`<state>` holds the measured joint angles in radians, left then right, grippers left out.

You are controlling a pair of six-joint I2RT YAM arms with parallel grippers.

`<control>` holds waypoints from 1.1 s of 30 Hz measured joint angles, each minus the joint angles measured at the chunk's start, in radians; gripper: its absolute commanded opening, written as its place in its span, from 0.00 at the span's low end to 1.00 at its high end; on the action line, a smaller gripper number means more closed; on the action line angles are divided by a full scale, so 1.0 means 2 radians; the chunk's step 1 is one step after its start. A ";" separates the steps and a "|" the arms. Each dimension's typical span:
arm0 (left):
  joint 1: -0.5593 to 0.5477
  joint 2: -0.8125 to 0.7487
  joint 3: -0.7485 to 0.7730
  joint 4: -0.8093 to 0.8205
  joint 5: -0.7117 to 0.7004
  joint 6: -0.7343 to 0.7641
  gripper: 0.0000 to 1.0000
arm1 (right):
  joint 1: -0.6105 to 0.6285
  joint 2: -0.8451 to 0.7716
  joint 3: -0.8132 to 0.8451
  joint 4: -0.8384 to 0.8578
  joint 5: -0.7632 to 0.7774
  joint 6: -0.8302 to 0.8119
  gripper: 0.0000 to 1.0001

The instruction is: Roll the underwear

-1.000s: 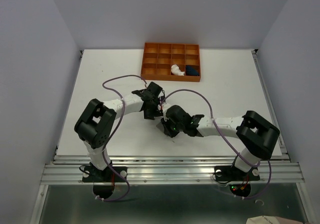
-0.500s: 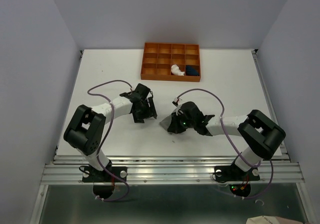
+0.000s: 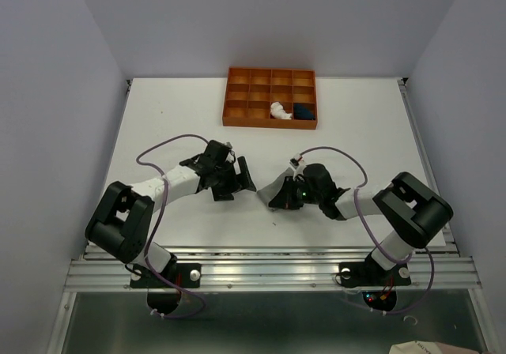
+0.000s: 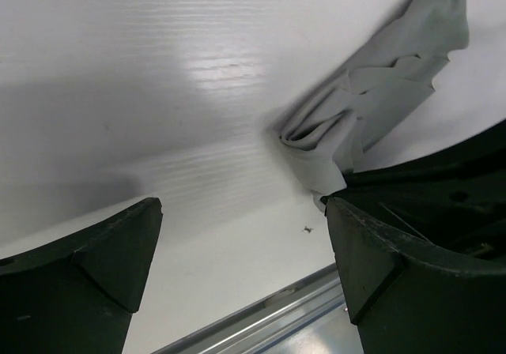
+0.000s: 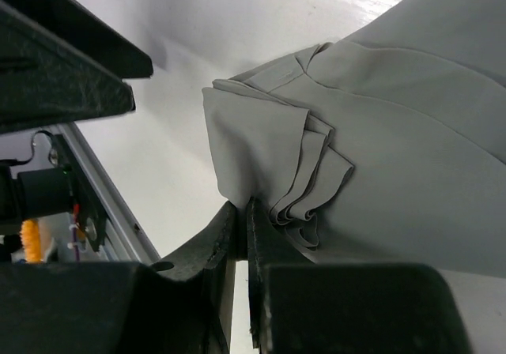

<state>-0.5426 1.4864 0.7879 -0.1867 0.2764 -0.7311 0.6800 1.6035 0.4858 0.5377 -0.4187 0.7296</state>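
- White table (image 3: pixel 356 148) bearing an orange tray (image 3: pixel 228 101) at the far side, with pale underwear (image 3: pixel 279 110) and navy underwear (image 3: pixel 303 111) sitting in two near-row cells.
- Lying crumpled front-middle between both arms, long axis slanting ahead-right of the left pincer (image 3: pixel 241 178): grey underwear (image 3: pixel 271 189).
- Pinching its bunched folds in the right pincer (image 5: pixel 241 212), jaws almost together on cloth.
- Hanging wide and empty just left of it.

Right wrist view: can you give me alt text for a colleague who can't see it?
The right end effector, jaws shut, pinches the bunched, layered edge of the grey underwear, which spreads up and right over the white table. Dark parts of the left arm fill the upper left corner.
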 measured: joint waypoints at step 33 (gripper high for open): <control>-0.054 0.126 0.069 0.035 0.038 -0.033 0.34 | -0.048 0.062 -0.035 0.154 -0.104 0.080 0.01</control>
<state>-0.6498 1.7382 0.9264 -0.1169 0.3515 -0.7967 0.5835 1.7271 0.4149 0.8463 -0.6258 0.8886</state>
